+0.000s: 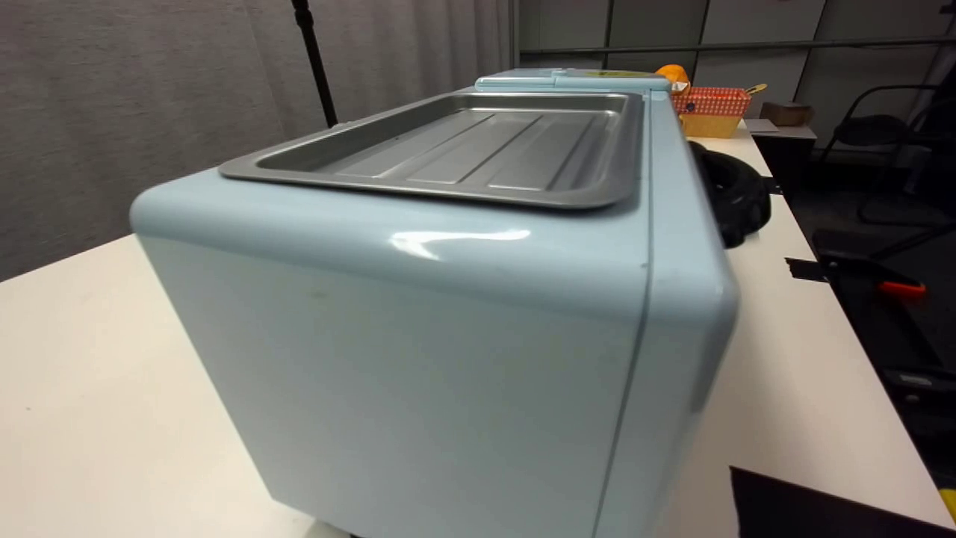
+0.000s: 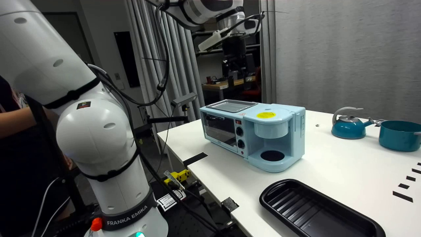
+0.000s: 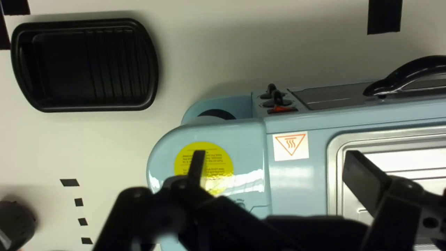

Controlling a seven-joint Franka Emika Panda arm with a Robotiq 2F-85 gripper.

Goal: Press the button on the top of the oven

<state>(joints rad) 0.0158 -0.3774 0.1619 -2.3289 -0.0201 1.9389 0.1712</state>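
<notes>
The pale-blue oven [image 1: 396,359] stands on the white table, with a grey metal tray panel [image 1: 515,149] on top. The oven also shows in an exterior view [image 2: 253,131] and in the wrist view [image 3: 296,188]. Its rounded coffee-maker end bears a yellow round sticker [image 3: 216,160]. A small round button-like spot [image 3: 240,204] with lettering lies behind that sticker, partly hidden by my left finger. My gripper [image 3: 276,153] is open and empty, with its fingers spread wide. In an exterior view my gripper [image 2: 239,80] hangs above the oven, apart from it, pointing down.
A black ridged pan [image 2: 315,207] lies in front of the oven's coffee-maker end; it also shows in the wrist view [image 3: 83,66]. A teal kettle [image 2: 348,126] and a teal pot [image 2: 399,135] stand farther along the table. The oven's black door handle [image 3: 407,75] sticks out at its front.
</notes>
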